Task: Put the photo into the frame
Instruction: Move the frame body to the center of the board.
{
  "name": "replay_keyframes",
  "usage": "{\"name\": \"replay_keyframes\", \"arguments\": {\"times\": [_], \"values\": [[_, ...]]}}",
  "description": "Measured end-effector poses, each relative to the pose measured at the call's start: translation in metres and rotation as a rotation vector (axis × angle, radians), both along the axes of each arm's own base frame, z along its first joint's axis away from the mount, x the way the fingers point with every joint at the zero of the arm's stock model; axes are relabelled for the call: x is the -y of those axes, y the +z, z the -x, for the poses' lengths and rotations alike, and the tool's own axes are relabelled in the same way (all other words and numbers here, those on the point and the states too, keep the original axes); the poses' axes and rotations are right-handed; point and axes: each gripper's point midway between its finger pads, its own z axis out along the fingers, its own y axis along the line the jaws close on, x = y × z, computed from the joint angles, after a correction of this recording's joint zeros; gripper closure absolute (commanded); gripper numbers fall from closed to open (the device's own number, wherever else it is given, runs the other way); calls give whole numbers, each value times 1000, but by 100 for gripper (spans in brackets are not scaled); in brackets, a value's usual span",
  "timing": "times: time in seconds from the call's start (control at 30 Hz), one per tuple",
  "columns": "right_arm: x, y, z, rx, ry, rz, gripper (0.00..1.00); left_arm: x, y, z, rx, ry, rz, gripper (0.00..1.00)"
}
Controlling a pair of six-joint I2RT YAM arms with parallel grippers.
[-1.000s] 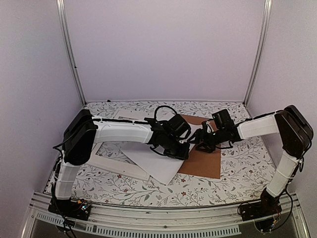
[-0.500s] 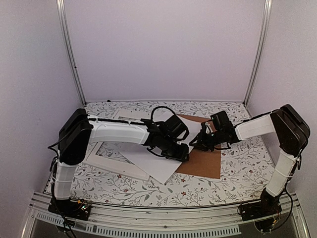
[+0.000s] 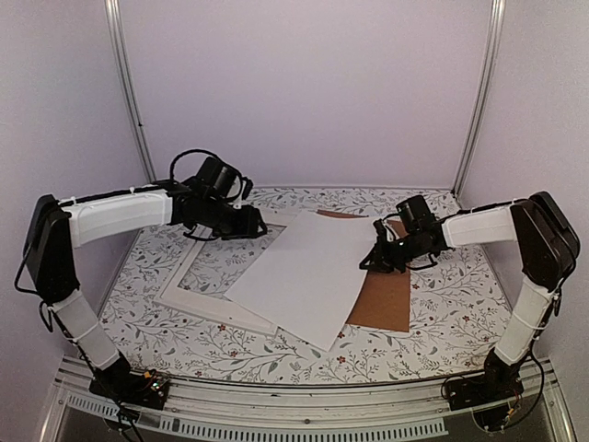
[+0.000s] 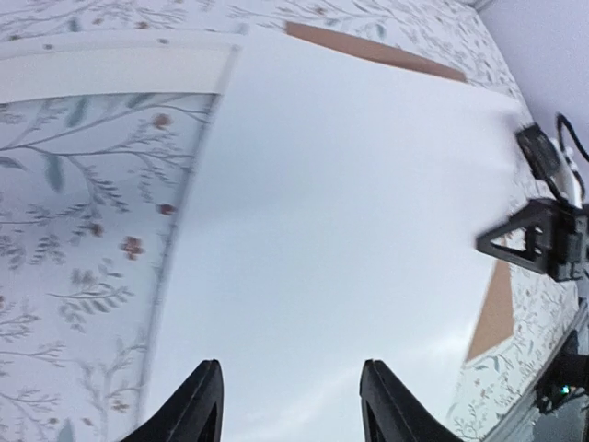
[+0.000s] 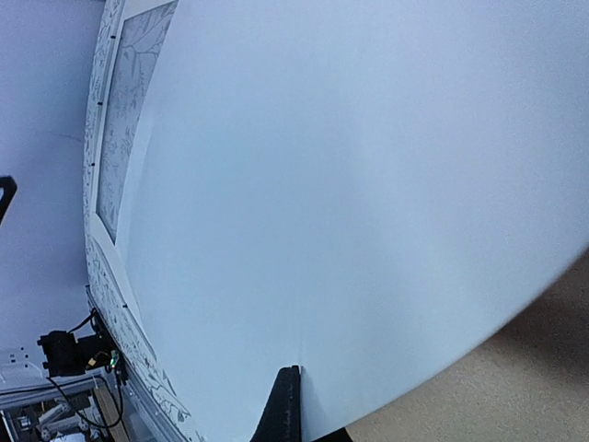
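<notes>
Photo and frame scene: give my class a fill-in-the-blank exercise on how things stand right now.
The right jaws are shut on the edge of the ___. The left jaws stand ___. The photo lies with its plain ___ back up. It partly covers a backing panel coloured ___.
Missing words: photo; open; white; brown.

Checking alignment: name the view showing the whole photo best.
Top external: the photo shows nearly whole, blank side up, overlapping the frame. Left wrist cuts off its near part; right wrist sees only a close stretch.
</notes>
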Motion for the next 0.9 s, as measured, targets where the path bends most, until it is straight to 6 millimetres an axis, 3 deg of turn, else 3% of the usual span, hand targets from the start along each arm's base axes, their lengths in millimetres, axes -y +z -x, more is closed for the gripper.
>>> {"name": "replay_keyframes", "arguments": {"times": [0.17, 0.27, 0.43, 0.57, 0.7, 0.9], "values": [[20, 21, 9, 2, 57, -26, 100, -104, -17, -38, -15, 201, -63, 31], [23, 40, 15, 35, 96, -50, 100, -157, -35, -50, -49, 305, -103, 27], [20, 55, 28, 56, 163, -79, 100, -215, -63, -66, -104, 424, -145, 26], [20, 53, 32, 50, 183, -77, 100, -248, -101, -73, -187, 484, -178, 26], [20, 52, 33, 53, 191, -73, 100, -264, -135, -79, -260, 507, -188, 26], [22, 48, 36, 45, 194, -68, 100, -258, -137, -90, -246, 477, -138, 30]]}}
